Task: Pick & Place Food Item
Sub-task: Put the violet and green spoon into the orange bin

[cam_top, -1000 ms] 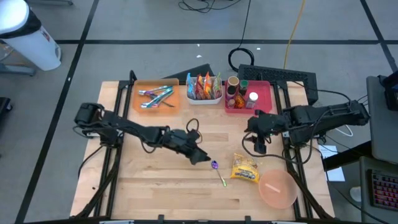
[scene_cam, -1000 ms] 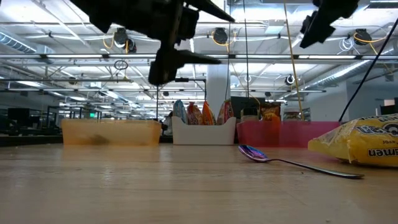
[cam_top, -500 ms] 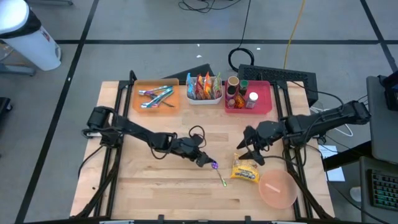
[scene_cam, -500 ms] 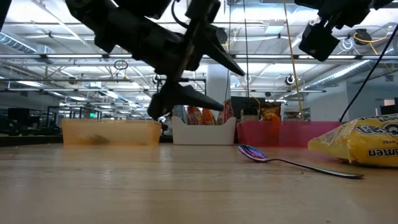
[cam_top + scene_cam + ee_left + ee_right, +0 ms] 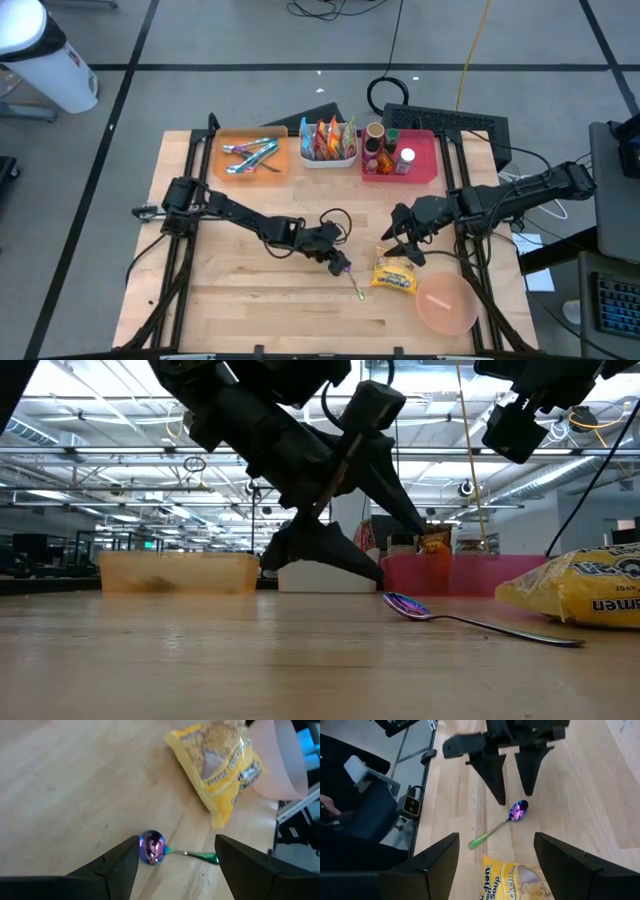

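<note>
A yellow soup packet (image 5: 394,272) lies flat on the wooden table, near the right. Beside it lies a spoon (image 5: 352,278) with a purple bowl (image 5: 152,846) and a green handle. My left gripper (image 5: 336,260) is open and slants down low over the spoon. In the left wrist view its fingers stand on either side of the spoon's bowl. In the low view its fingertips (image 5: 381,576) hang just above the wood, short of the bowl (image 5: 405,605). My right gripper (image 5: 405,242) is open and hovers above the packet's far end (image 5: 520,880).
A pink bowl (image 5: 446,305) sits at the near right corner, next to the packet. Along the far edge stand an orange tray (image 5: 250,152) with utensils, a white basket (image 5: 328,142) of snack packets and a red tray (image 5: 398,155) of bottles.
My left gripper has sunk and reached toward the table's right, tipping further down, until its open fingers stand at the spoon's bowl. My right gripper has come down toward the near edge over the packet, tipped downward and opened wider. Spoon and packet have not moved.
</note>
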You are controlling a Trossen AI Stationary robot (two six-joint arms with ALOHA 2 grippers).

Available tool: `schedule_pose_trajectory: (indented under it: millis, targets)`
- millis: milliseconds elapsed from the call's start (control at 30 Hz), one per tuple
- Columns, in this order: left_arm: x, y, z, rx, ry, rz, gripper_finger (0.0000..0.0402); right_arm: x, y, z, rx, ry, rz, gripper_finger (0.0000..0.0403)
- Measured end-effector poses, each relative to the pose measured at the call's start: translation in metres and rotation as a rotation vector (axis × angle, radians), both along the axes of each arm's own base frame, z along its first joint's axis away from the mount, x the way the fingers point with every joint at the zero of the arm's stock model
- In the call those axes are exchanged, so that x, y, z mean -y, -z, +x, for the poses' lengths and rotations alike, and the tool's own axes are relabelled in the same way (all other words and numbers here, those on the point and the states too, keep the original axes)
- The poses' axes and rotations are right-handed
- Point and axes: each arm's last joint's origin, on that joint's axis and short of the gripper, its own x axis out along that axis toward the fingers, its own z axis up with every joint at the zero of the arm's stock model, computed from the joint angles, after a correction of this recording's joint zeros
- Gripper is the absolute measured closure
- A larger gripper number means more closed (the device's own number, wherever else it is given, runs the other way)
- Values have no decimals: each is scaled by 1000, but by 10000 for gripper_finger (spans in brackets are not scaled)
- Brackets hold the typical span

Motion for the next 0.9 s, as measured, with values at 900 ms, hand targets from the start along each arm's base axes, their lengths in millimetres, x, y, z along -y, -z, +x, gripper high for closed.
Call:
schedule_pose_trajectory:
  millis: [900]
  targets:
    - [2,26,3,-93,-4,-83,165,0,0,0,-1,6,4,161]
